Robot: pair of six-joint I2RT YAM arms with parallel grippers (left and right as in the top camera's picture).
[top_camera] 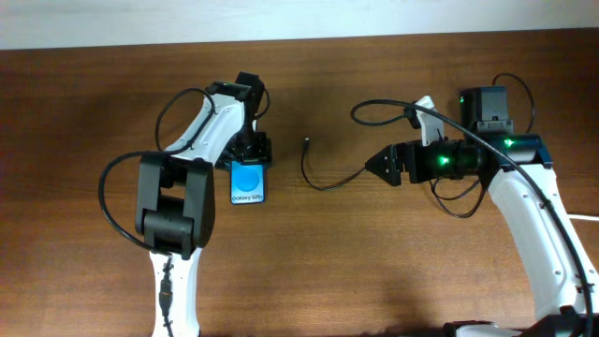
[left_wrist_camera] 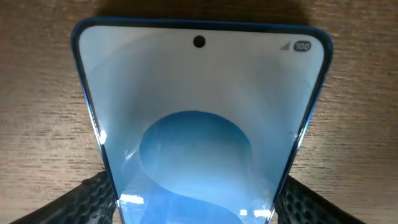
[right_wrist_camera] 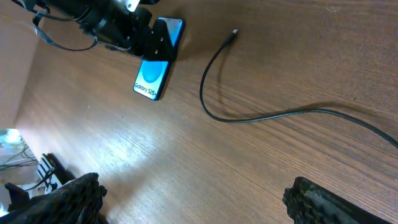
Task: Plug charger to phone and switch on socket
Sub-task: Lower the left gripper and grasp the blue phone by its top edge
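The phone (top_camera: 249, 185) lies flat on the wooden table with its light-blue screen up; it also shows in the right wrist view (right_wrist_camera: 152, 78). My left gripper (top_camera: 251, 154) sits over its far end, and in the left wrist view (left_wrist_camera: 196, 196) both fingers press the phone's (left_wrist_camera: 199, 112) side edges. The charger cable (top_camera: 323, 184) curves across the table to its small plug tip (top_camera: 308, 142), which lies free to the right of the phone (right_wrist_camera: 234, 32). My right gripper (top_camera: 376, 167) is open and empty (right_wrist_camera: 196, 193), near the cable's middle. The socket is out of view.
The right arm's thicker black cables (top_camera: 374, 108) loop above its wrist. A bit of white cord (top_camera: 585, 218) shows at the right edge. The table's left edge, with clutter beyond it (right_wrist_camera: 12, 155), shows in the right wrist view.
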